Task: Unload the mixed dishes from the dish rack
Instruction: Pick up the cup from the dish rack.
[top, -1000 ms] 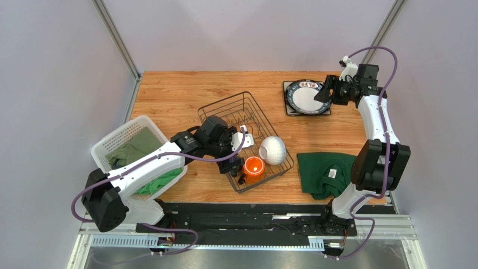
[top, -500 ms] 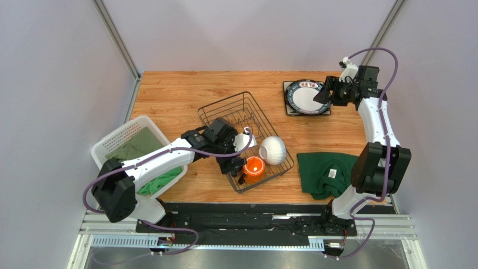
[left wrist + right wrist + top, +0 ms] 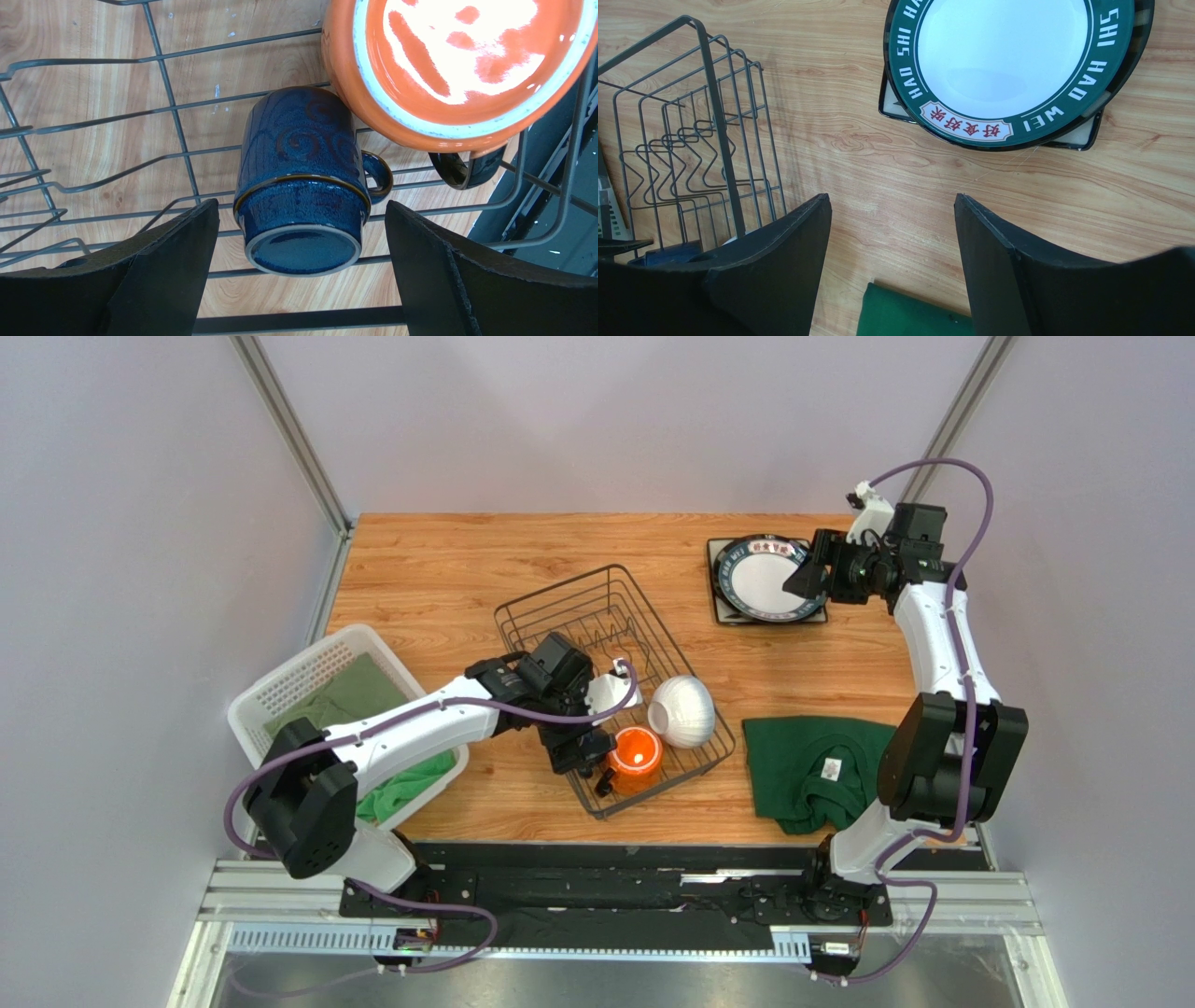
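Note:
The black wire dish rack (image 3: 601,609) sits mid-table. At its near end lie an orange mug (image 3: 634,753) and a white ribbed bowl (image 3: 682,710). My left gripper (image 3: 581,748) hangs low over that end. Seen from the left wrist, a dark blue mug (image 3: 302,175) lies on its side on the rack wires (image 3: 168,91), base towards the camera. My left gripper (image 3: 300,210) is open, one finger on each side of it and apart from it. The orange mug (image 3: 463,63) is beside it. My right gripper (image 3: 814,567) is open and empty over a green-lettered round plate (image 3: 1008,63) stacked on a square plate (image 3: 1081,138).
A white slotted basket (image 3: 302,672) holding green cloth (image 3: 351,707) stands at the left. Another green cloth (image 3: 814,763) lies at the near right of the table. The far end of the rack (image 3: 689,140) shows only bare tines.
My left arm has stretched out and lowered, bringing its gripper a little nearer the rack's near end. The right arm has barely moved.

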Controlling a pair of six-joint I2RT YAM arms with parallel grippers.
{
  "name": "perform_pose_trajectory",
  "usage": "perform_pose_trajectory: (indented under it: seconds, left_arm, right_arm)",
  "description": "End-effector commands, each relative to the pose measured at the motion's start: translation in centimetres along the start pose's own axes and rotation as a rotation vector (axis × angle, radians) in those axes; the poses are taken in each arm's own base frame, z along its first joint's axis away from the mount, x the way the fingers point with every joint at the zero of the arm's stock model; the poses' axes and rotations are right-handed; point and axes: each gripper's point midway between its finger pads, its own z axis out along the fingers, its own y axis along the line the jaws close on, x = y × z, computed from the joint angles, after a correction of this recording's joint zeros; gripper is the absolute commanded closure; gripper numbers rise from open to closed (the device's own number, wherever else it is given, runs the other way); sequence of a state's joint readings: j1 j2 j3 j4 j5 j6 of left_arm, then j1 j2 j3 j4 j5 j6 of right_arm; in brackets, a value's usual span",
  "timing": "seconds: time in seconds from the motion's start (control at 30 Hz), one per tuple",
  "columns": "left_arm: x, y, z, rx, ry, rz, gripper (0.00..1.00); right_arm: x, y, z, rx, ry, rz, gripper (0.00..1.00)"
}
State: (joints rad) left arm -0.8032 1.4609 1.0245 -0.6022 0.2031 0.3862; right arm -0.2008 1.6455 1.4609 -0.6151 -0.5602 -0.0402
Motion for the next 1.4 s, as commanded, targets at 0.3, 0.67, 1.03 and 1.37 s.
perform_pose_trajectory:
  seconds: [0.3,0.67,1.03,1.37]
  left_arm:
    - [-1.5,1.0,0.3,-0.017,-0.016,-0.010,0.26]
    - [-2.5,1.0,-1.2,-0.021,-0.051,-0.001,0.65]
    - [-4.6,1.3,-4.3,-0.056,-0.136,0.026,1.00]
    - [-6.4,2.1,-8.8,-0.128,-0.242,0.039,1.00]
  right_arm:
    - [-1.0,0.4,-0.5,-0.018,-0.043,-0.045,0.32]
    - [-0.9,0.4,-0.4,-0.018,-0.038,-0.046,0.32]
    - [-0.6,0.3,-0.2,-0.023,-0.028,-0.038,0.32]
    - [-0.8,1.7,-0.5,-0.095,-0.026,-0.034,0.33]
